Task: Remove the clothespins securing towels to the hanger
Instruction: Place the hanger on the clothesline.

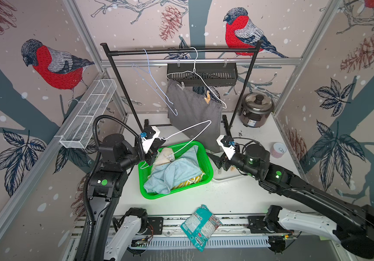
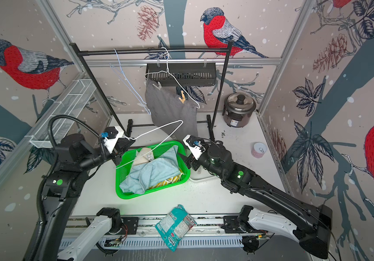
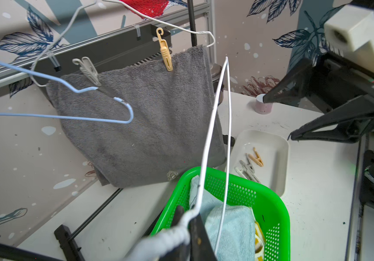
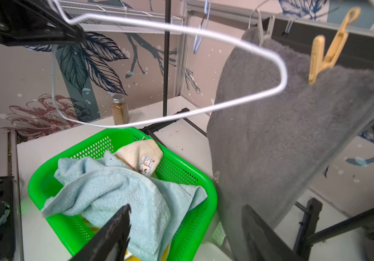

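While pinned beyond the green basket (image 3: 283, 217): dark grey towel (image 3: 140, 126), by tan clothespin (image 3: 166, 53) and grey clothespin (image 3: 88, 71).
Left gripper (image 3: 188, 222): clamped on white wire hanger (image 3: 172, 237), above basket.
Right gripper (image 3: 278, 118): spread, empty, beside basket.
Risk: hanger loop likely snags any reach for tan clothespin.

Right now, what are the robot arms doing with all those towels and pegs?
They are not handling any towels or pegs. The left arm's jaws are shut on a bare white hanger above the green basket, where the blue towel and others already lie. The right arm's jaws stand open near the white tray, which holds a few loose pegs. The grey towel hangs at the black rack, with a tan peg and a grey peg on it.
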